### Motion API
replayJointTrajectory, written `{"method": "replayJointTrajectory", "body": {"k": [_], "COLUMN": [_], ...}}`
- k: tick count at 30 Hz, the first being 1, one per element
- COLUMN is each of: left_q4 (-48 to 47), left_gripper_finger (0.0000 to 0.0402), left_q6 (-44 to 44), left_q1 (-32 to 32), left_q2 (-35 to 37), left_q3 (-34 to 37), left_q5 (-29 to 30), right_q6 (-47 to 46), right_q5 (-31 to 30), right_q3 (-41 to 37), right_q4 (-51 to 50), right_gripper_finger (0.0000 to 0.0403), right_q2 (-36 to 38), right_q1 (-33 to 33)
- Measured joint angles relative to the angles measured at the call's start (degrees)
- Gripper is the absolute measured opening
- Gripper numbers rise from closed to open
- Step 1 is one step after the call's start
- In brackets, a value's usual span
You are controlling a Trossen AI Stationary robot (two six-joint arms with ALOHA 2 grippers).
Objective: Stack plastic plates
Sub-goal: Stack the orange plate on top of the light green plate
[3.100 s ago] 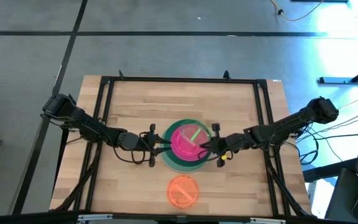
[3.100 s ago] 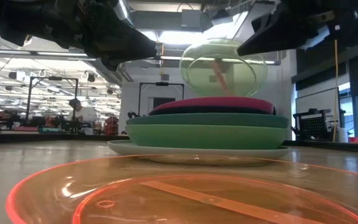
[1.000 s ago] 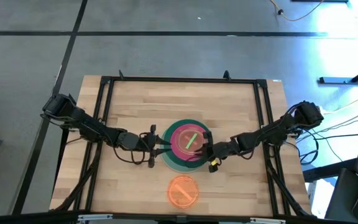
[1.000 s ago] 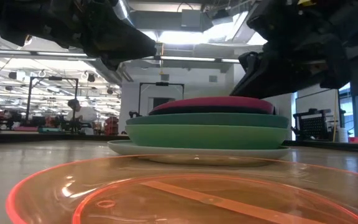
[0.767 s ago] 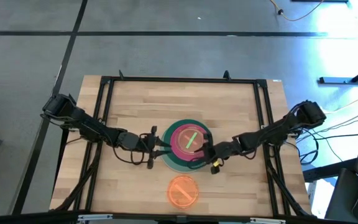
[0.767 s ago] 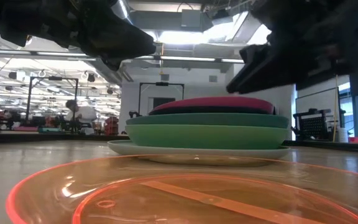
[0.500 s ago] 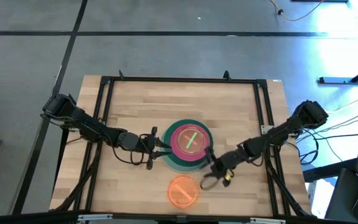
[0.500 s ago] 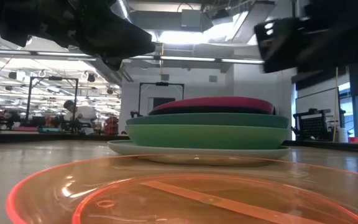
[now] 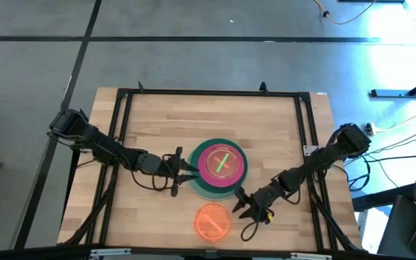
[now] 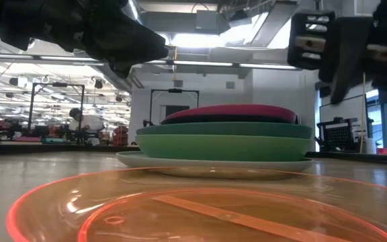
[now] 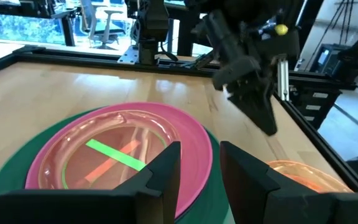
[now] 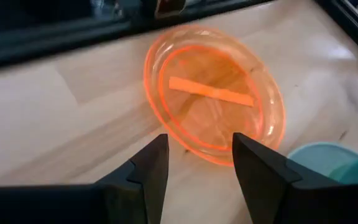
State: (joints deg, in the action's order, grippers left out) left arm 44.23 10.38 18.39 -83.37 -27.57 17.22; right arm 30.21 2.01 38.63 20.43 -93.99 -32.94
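Tabletop: orange plate (image 12: 213,102) beside stack (image 9: 219,170).

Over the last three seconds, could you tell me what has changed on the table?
The right gripper let go of the small translucent lime plastic plate onto the stack and swung toward the small translucent orange plastic plate, fingers open. The left gripper and orange plate stayed put.

stack (image 10: 224,138): lower plates show rims only | orange plate (image 10: 180,208): cut by low view's bottom edge
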Motion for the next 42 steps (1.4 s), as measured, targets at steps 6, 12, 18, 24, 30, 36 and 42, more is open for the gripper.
{"method": "replayJointTrajectory", "body": {"k": [6, 12, 18, 24, 30, 36, 42], "left_q4": [0.4, 2.6, 4.1, 4.7, 4.3, 4.3, 4.4], "left_gripper_finger": [0.0105, 0.0105, 0.0105, 0.0105, 0.0105, 0.0105, 0.0105], "left_q6": [3.4, 6.8, 7.5, 7.2, 7.1, 7.1, 7.0], "left_q1": [0.0, 0.5, 2.1, 2.4, 2.2, 2.6, 3.8], "left_q2": [-1.1, -4.0, -7.5, -10.9, -11.6, -11.6, -9.9], "left_q3": [0.0, -0.2, -1.3, -4.2, -5.1, -5.1, -5.1], "left_q5": [0.0, 0.4, 0.6, 0.4, -0.2, -0.3, 0.2], "right_q6": [8.1, 10.4, 6.1, 5.6, 6.4, 6.4, 7.7], "right_q5": [-0.6, 2.2, 4.1, 4.0, 3.2, -0.5, -4.7], "right_q3": [0.8, 7.5, 12.8, 13.0, 12.9, 12.9, 14.5], "right_q4": [2.5, 1.4, -4.0, -5.5, -5.6, -6.7, -10.6], "right_gripper_finger": [0.0170, 0.0170, 0.0163, 0.0075, 0.0014, 0.0003, 0.0001], "right_q2": [-6.1, -13.1, -16.7, -16.8, -16.6, -14.4, -12.7], "right_q1": [1.6, 0.6, 0.8, 0.7, 0.6, -1.1, -3.3]}}
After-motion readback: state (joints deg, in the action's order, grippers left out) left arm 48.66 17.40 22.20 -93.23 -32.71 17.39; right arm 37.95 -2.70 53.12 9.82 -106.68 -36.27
